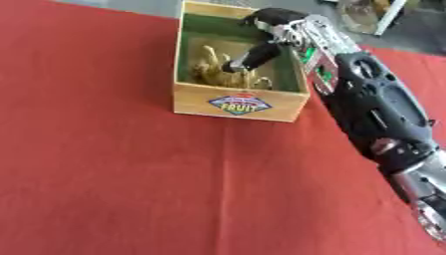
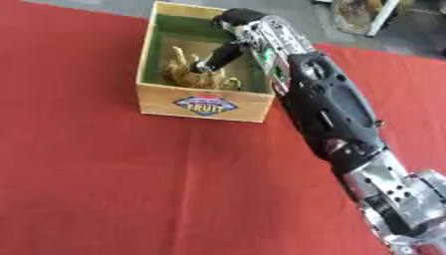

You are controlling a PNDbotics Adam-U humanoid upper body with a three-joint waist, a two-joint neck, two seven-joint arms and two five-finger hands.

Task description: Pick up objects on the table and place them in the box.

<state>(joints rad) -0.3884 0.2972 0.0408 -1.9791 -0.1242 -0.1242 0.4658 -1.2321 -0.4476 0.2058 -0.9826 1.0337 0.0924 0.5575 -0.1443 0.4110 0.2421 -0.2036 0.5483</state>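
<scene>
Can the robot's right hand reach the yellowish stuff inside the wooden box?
Probably yes. The right hand already reaches down into the open-topped box, its fingers right at the yellowish stuff, with nothing between them.

Both eyes sit in the head, looking steeply down at the red surface (image 1: pixel 113 174), right arm close in frame. Shared: wooden box (image 2: pixel 202 105) at the far side, shifted slightly left in the right eye.

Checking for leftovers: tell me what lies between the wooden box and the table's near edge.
Only bare red cloth lies before the box, in both eye views.
</scene>
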